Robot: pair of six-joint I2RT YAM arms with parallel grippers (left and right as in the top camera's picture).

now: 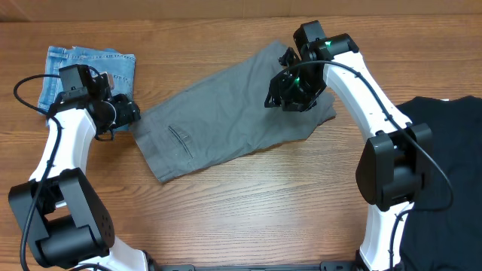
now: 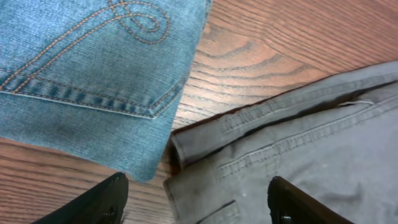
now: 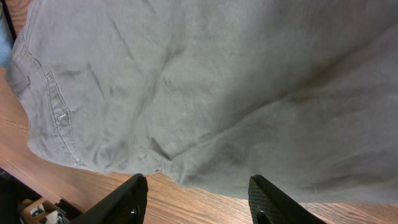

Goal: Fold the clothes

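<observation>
Jeans (image 1: pixel 79 68) seemingly touch grey clothes (image 1: pixel 218 117); black garment (image 1: pixel 452 150) lies well apart.

The right claw (image 1: pixel 285 94) covers the upper right end of the grey clothes (image 1: pixel 218 120), hiding that hem. Right of the clothes, the black garment (image 1: pixel 452 150) runs off the picture's edge. Left of them, the left arm (image 1: pixel 66 139) hides part of the jeans (image 1: pixel 83 64); each wrist view crops the clothes

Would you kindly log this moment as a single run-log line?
left gripper: open, above waistband end of grey trousers | right gripper: open, above opposite end | grey trousers: flat on table
</observation>
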